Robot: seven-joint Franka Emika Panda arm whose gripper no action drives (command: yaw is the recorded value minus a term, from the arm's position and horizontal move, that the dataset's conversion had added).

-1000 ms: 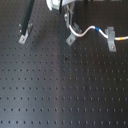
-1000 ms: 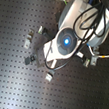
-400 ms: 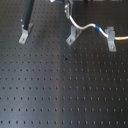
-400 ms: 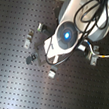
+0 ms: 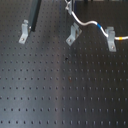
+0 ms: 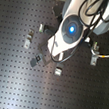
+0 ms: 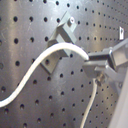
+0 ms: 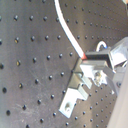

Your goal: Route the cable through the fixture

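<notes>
Several metal clips (all alike) and one white cable on the pegboard

All four views soft and low-res, lighting even and diffuse. Dark perforated board shows a pale sheen in the first exterior view, and the arm's blue light blooms in the second exterior view. Wrist views blur most at close range.

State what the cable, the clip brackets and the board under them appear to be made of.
Cable: flexible white plastic-sheathed cord, curving smoothly, with a blue band.
Clip brackets: probably bare metal, silver-grey with a dull sheen.
Board: likely matte black metal, with a regular hole grid.
</notes>
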